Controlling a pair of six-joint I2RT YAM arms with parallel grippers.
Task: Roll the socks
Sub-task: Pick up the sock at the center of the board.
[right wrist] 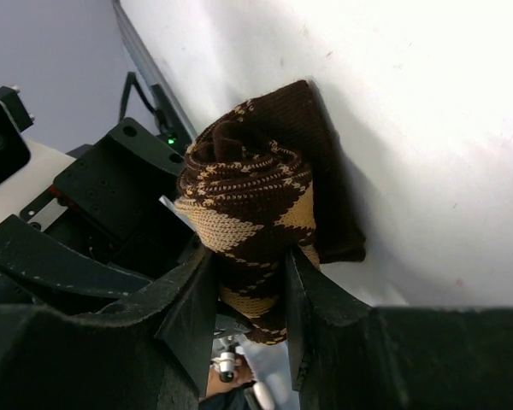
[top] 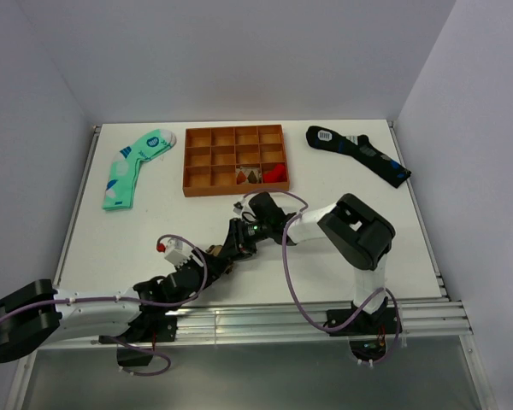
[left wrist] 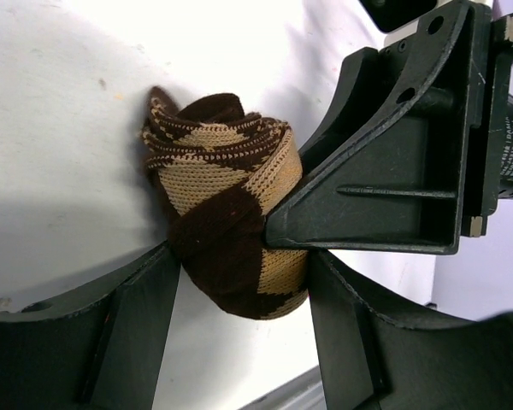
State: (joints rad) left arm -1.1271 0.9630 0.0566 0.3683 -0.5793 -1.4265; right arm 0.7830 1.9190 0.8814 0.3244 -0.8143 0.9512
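Observation:
The socks [left wrist: 227, 192] are a tight roll of brown argyle fabric with tan diamonds, held just over the white table. My left gripper [left wrist: 244, 278] is part open around the roll's lower end, both fingertips touching it. My right gripper [right wrist: 250, 273] is shut on the same socks [right wrist: 248, 201] from the opposite side, and its black finger [left wrist: 385, 179] presses into the roll in the left wrist view. From above, the two grippers meet near the table's front middle, left [top: 215, 260] and right [top: 238, 242], and they hide most of the roll.
An orange compartment tray [top: 234, 128] with a few small items stands at the back centre. A mint-green sock [top: 132, 169] lies at the back left, a dark navy sock [top: 359, 154] at the back right. The metal front rail [top: 265, 320] runs along the table's front edge.

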